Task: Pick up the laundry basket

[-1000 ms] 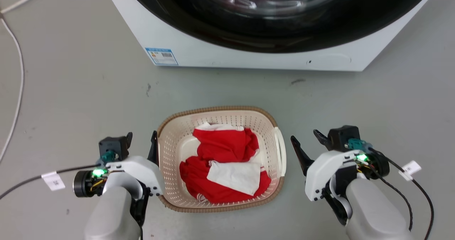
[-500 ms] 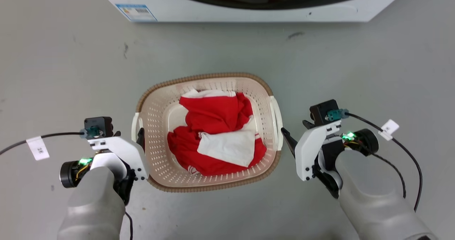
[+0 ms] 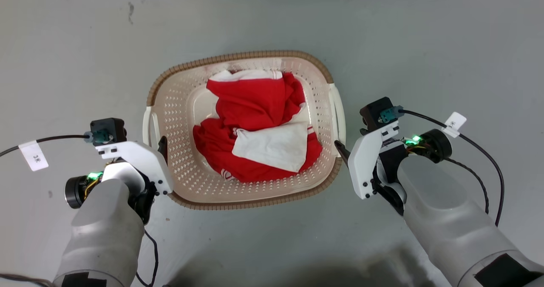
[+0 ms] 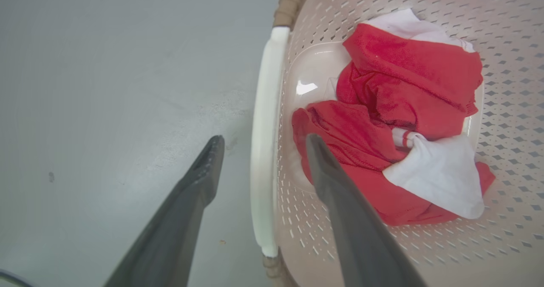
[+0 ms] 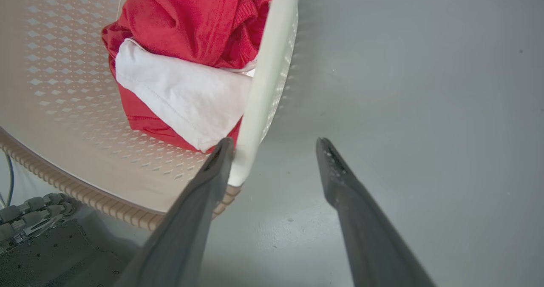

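The laundry basket (image 3: 238,58) is cream with perforated walls and a brown woven-look rim, and it stands on the grey floor between my arms. Crumpled red and white clothes (image 3: 255,121) lie inside it. My left gripper (image 4: 264,137) is open and straddles the white left handle (image 4: 265,151), with one finger outside the basket and one inside. In the head view the left gripper (image 3: 157,144) sits at that handle (image 3: 147,123). My right gripper (image 5: 275,140) is open at the near end of the right handle (image 5: 272,57), which lies just beside its inner finger. The right gripper (image 3: 350,144) nearly touches the basket's right side.
Bare grey floor (image 3: 425,44) surrounds the basket, with scuff marks (image 3: 129,10) at the far side. Black cables with white tags trail from both wrists (image 3: 452,123). Part of my dark base (image 5: 38,244) lies close under the basket's near edge.
The head camera has tilted down, so the washing machine has left the view. Both grippers have closed in on the basket's side handles, and the left one now straddles its handle.
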Controlling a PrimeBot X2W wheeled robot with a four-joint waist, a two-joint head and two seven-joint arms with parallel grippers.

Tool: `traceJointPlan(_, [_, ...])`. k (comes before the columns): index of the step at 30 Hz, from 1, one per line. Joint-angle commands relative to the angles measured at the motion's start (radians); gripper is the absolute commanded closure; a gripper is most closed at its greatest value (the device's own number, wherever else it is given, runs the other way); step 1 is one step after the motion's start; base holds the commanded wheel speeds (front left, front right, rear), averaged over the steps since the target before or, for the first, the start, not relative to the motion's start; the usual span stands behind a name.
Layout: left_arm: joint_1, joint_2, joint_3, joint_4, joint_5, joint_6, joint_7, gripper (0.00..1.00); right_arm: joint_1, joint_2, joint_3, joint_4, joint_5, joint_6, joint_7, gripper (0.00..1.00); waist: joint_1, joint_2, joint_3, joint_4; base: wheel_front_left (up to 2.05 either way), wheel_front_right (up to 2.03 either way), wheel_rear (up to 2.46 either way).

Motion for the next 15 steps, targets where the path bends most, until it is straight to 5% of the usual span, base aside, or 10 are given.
traceJointPlan(1, [-0.012,0.0,0.0,0.003,-0.005,0.003,0.002,0.0,-0.016,0.0,0.004,0.005,0.004,0.0,0.001,0.0,-0.0001,0.0,0.017,0.005,0.0,0.0,0.0])
traceJointPlan(14, [-0.06,-0.007,-0.01,0.02,-0.032,-0.007,0.011,0.0,-0.093,0.0,0.083,0.012,0.033,0.0,0.043,0.0,-0.0001,0.0,0.102,0.024,0.0,0.0,0.0])
traceJointPlan(15, [-0.063,-0.009,-0.012,0.02,-0.035,-0.007,0.013,0.05,-0.094,0.0,0.088,0.013,0.037,0.0,0.048,0.0,-0.0001,0.0,0.105,0.025,0.0,0.0,0.0])
